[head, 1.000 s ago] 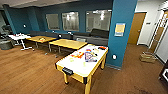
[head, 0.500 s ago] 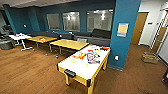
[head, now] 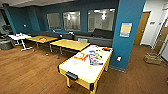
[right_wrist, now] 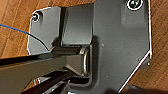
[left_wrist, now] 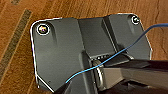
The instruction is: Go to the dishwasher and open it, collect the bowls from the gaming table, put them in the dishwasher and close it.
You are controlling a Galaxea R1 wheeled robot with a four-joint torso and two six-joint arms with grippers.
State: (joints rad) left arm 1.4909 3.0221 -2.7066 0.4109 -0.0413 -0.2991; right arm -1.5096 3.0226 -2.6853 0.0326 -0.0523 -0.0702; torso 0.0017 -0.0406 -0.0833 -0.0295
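A wide lounge with a wooden floor (head: 30, 72) and deep blue walls takes up the head view, a thick blue pillar (head: 126, 35) rising at the right with a poster on it. Just left of that pillar, near the middle of the scene, stands the gaming table (head: 80, 70), long and narrow, white on top with a yellowish rim, its short end turned toward the camera. Further back and to the left are two plain yellow tables (head: 70, 44), then a small white table (head: 18, 37) at the far left, with a dark bench along the windowed wall behind them. On the far half of the gaming table lie colourful board-game boxes (head: 95, 58); whether any of the small shapes beside them are bowls cannot be made out from here. The dishwasher is not among these things. How either gripper's jaws stand cannot be told from the wrist views. A risk, as I judge it: approaching too close to the pillar could clip the table's corner, and reaching among crowded boxes could knock them off.
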